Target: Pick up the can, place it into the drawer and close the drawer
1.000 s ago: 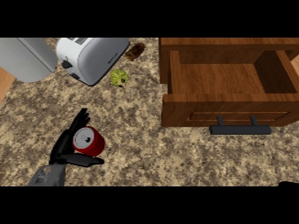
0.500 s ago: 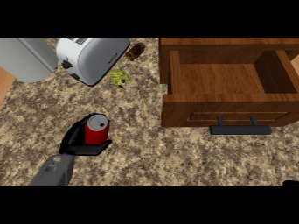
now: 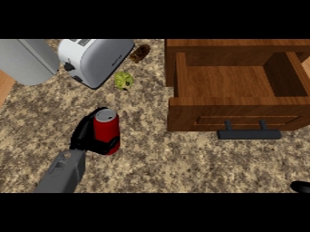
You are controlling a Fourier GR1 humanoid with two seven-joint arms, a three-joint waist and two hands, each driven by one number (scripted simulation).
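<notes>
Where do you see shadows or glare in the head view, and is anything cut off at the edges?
Head view: light is even, with no glare on the can in the left hand; a soft shadow lies under the drawer handle, and the drawer's inside walls are darker. The toaster is cropped at the top; the right hand barely shows at the lower right edge.

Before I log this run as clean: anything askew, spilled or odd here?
Nothing stands out. The left hand holds the red metal can off to the left of the open wooden drawer, nothing spilled. The silver toaster sits intact at the back.
</notes>
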